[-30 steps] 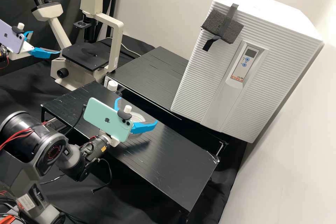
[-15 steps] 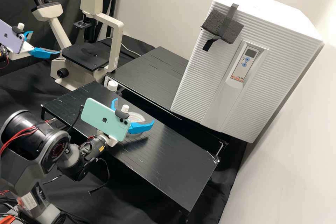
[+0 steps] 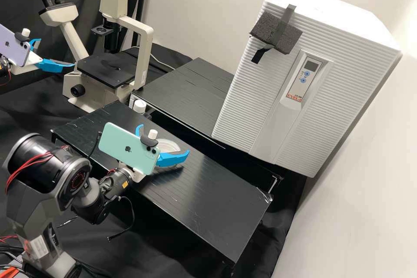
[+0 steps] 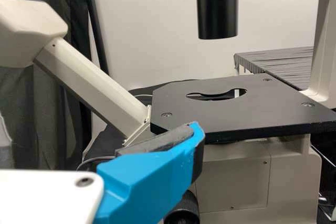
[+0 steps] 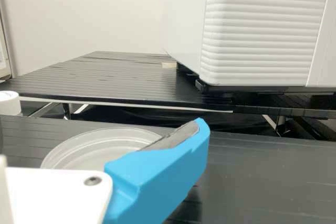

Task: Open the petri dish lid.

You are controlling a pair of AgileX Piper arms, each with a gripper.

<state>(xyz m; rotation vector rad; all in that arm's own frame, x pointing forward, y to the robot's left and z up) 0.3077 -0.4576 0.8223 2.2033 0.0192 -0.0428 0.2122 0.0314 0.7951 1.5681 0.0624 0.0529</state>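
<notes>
Presently, right gripper (image 3: 163, 140): spread wide, its two blue fingers well apart; no grip on anything can be made out.
Petri dish (image 3: 167, 144): clear and round, flat on the black table (image 3: 208, 195), in the span between the right gripper's fingertips; whether either finger touches it, I cannot tell.
Lid: not seen raised or set aside near the right gripper; its edge cannot be told from the dish's, so I take it to be on, as a judgement.
Left gripper (image 3: 57, 52): wide too, nothing between its fingers, well apart from the dish and close by the microscope (image 3: 141, 61).
White-capped container (image 3: 139, 106): near the right gripper, on the microscope's side of it, apart from the dish.
Done: by the look of it, the right gripper is lined up around the dish, and little more.
Left: probably settling the fingers at the lid's rim, closing gently, lifting it clear and putting it down beside the dish.
Risk: closing too low could pinch the base along with the lid, or push the whole dish along the table.
</notes>
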